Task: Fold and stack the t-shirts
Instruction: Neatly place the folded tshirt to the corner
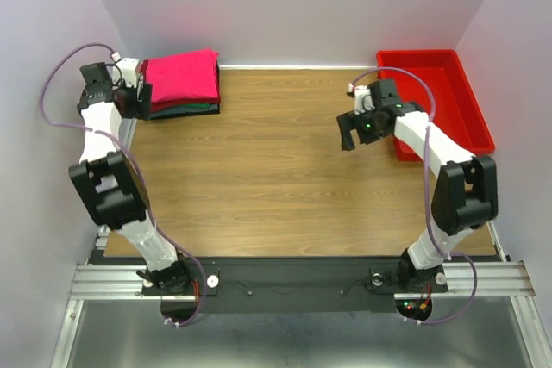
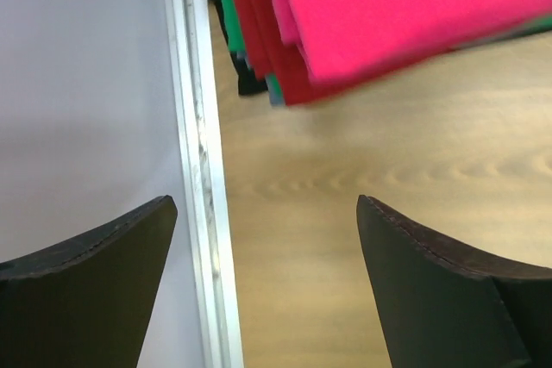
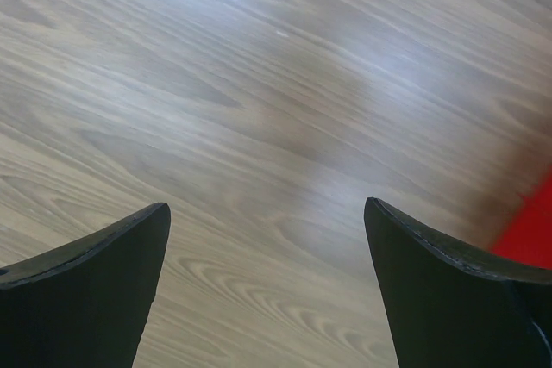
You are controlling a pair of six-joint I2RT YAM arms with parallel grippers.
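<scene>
A stack of folded t-shirts (image 1: 182, 82) lies at the table's far left corner, with the bright pink one (image 1: 181, 73) on top. The left wrist view shows the pink shirt (image 2: 405, 6) over dark red (image 2: 259, 32), green and dark layers. My left gripper (image 1: 138, 94) hovers just left of the stack, over the table's edge, open and empty (image 2: 267, 213). My right gripper (image 1: 355, 131) hangs open above bare wood (image 3: 267, 213) near the red bin, with nothing between its fingers.
A red plastic bin (image 1: 448, 75) stands at the far right, its corner (image 3: 530, 230) visible in the right wrist view. A white table rim (image 2: 203, 196) and the grey left wall run beside the left gripper. Walls close in the table at the back and sides.
</scene>
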